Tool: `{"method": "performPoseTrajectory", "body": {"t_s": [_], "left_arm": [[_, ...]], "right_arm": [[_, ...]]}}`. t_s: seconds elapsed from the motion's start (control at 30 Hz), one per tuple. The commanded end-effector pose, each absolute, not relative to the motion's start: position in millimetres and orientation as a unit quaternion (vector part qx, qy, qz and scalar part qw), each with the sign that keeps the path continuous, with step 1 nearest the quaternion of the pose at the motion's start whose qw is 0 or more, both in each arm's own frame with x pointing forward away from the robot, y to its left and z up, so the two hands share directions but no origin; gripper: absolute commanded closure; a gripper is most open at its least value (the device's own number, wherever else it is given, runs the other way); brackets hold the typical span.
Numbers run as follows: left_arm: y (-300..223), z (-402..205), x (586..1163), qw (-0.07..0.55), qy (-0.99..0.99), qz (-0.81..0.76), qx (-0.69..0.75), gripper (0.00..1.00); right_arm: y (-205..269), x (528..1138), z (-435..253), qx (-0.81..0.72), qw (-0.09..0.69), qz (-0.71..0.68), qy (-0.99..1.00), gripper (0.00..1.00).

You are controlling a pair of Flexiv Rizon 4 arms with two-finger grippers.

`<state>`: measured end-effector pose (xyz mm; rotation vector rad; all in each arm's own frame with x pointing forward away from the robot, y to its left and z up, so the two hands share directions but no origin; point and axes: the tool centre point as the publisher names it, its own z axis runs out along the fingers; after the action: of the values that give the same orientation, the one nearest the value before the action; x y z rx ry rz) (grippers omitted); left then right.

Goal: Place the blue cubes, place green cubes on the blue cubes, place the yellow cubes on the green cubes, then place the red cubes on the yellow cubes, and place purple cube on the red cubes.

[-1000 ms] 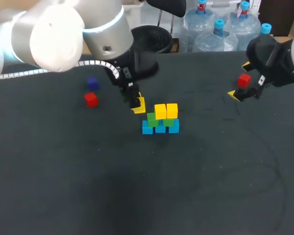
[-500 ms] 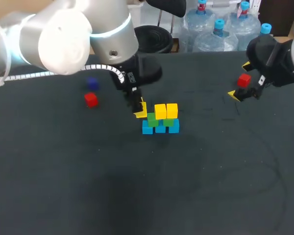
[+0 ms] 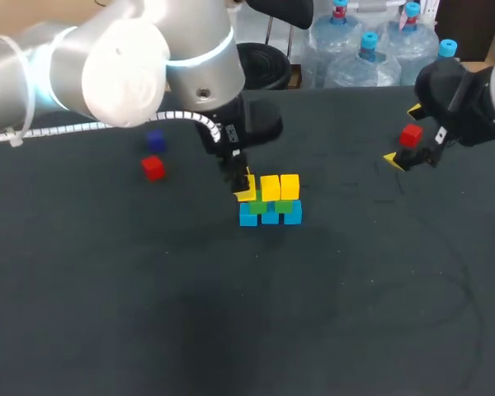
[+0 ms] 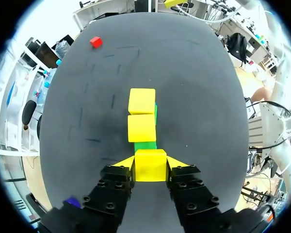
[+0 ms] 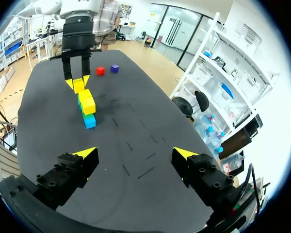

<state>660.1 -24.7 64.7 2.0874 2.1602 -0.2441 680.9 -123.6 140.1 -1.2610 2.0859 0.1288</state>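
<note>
The third yellow cube [image 3: 246,192] is clenched in the left tool [image 4: 150,167], both fingers pressing its sides, right at the stack's nine o'clock end. A second ago cube and tool hung off at the stack's ten o'clock; they have slid in and now sit over the end green cube [image 4: 145,145]. In the head view the held cube looks about level with the two yellow cubes [image 3: 280,187] already placed, in line with them. Whether it touches the green one underneath, I cannot tell. Below run the blue cubes [image 3: 270,216], three in a row on the desk [image 3: 231,322].

My read: this closes out the yellow layer. What is left here is to settle the cube squarely and let go without nudging its neighbour.

Out at the stack's ten o'clock a red cube [image 3: 153,167] lies on the desk, with the purple cube [image 3: 155,141] just beyond it at twelve. The second red cube [image 3: 411,134] is over at two o'clock. The right tool [image 5: 135,155] has not budged beside it, fingers spread and holding nothing. Red looks next.
</note>
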Motion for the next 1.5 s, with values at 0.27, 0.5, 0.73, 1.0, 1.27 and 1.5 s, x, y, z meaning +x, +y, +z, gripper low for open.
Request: {"method": "performPoseTrajectory", "body": {"t_s": [0.27,0.5,0.73,1.0,1.27,1.5], "left_arm": [[-27.8,59.4,664.7,0.058,0.716,-0.082,0.691,1.0],[-29.2,57.3,665.0,0.056,0.715,-0.082,0.692,1.0],[-30.5,55.6,666.0,0.056,0.715,-0.081,0.692,1.0],[-33.3,55.2,666.4,0.058,0.714,-0.081,0.693,1.0],[-33.9,54.6,667.2,0.057,0.713,-0.082,0.694,1.0],[-34.4,54.0,666.9,0.056,0.713,-0.082,0.694,1.0]], "right_arm": [[-122.7,677.3,139.3,-0.455,0.382,-0.016,0.804,0.0],[-122.7,677.3,139.3,-0.455,0.382,-0.016,0.804,0.0],[-122.7,677.3,139.3,-0.455,0.382,-0.016,0.804,0.0],[-122.7,677.3,139.3,-0.455,0.382,-0.016,0.804,0.0],[-122.7,677.3,139.3,-0.455,0.382,-0.016,0.804,0.0],[-122.7,677.3,139.3,-0.455,0.382,-0.016,0.804,0.0]]}}
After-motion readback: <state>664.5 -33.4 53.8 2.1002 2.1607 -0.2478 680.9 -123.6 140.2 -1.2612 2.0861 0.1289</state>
